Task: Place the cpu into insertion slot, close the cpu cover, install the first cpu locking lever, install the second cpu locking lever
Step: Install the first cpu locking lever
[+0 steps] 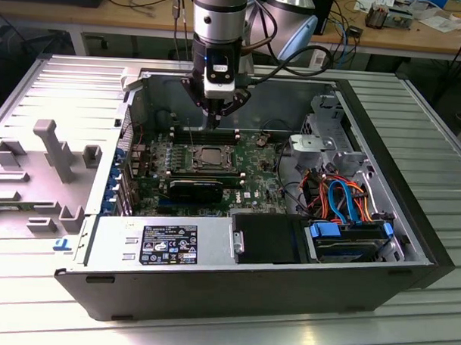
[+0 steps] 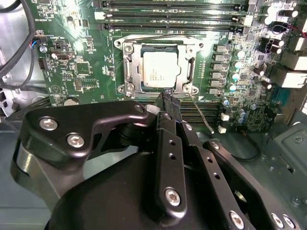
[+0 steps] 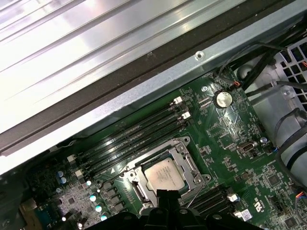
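The cpu (image 2: 160, 69) (image 3: 165, 175) (image 1: 210, 154), silver-grey and square, lies flat in the insertion slot (image 2: 125, 48) on the green board. The cpu cover (image 2: 135, 72) (image 3: 186, 162) is down around it as a silvery frame. One thin wire locking lever (image 2: 201, 115) sticks out slanted from a corner of the socket. Another wire lever (image 2: 153, 37) runs along the socket's side by the memory slots. My gripper (image 2: 167, 99) (image 3: 165, 195) (image 1: 215, 123) hovers just above the socket's edge, shut, with nothing between its black fingers.
Long black memory slots (image 2: 172, 12) lie beside the socket. The open computer case (image 1: 99, 236) has a black fan block (image 1: 196, 189), a drive bay (image 1: 266, 238) and orange and blue cables (image 1: 343, 199). A grey fixture (image 1: 53, 147) stands on the exterior view's left.
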